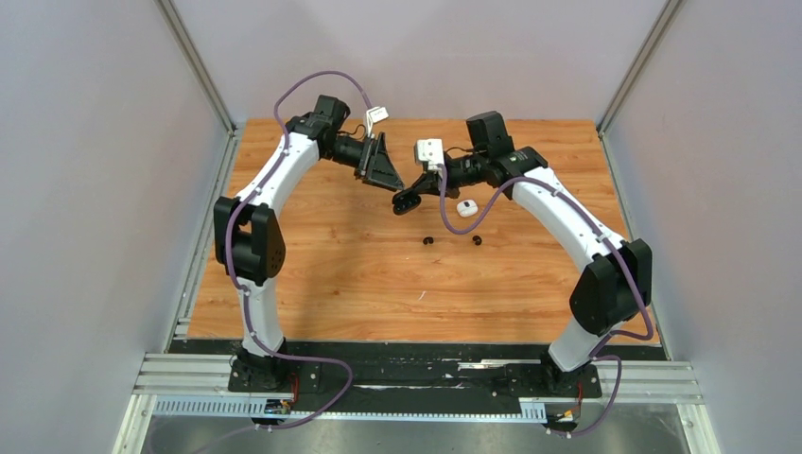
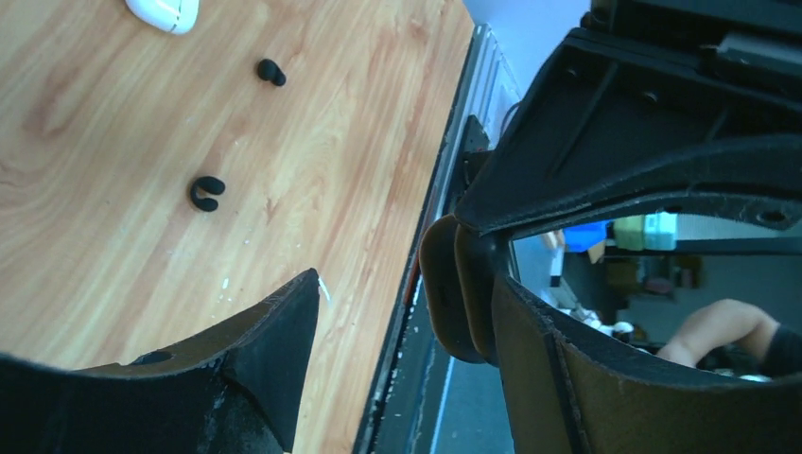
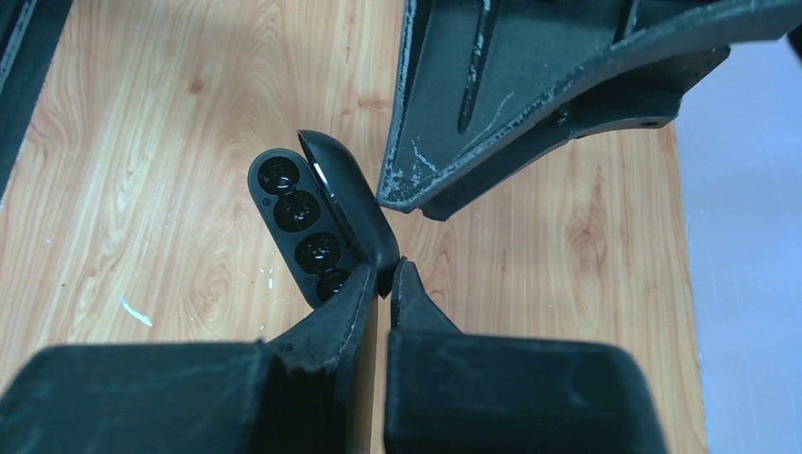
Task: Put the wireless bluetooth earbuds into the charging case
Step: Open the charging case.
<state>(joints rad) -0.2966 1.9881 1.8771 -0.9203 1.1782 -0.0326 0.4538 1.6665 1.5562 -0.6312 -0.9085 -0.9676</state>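
Note:
My right gripper (image 1: 423,189) (image 3: 383,274) is shut on the hinge end of the black charging case (image 1: 407,201) (image 3: 301,222) and holds it above the table. The case's lid (image 3: 348,203) is open and its round wells look empty. My left gripper (image 1: 385,173) (image 2: 407,284) is open just beside the case, and one finger (image 3: 530,95) hangs over it. The case shows edge-on in the left wrist view (image 2: 456,293). Two black earbuds (image 1: 427,240) (image 1: 476,240) lie on the wood, also in the left wrist view (image 2: 206,192) (image 2: 271,71). No white earbuds are in view.
A closed white case (image 1: 467,207) (image 2: 163,11) lies on the table just behind the black earbuds, under the right arm. The wooden table (image 1: 331,284) is walled left, right and back. A tiny white fleck (image 3: 135,311) lies on the wood.

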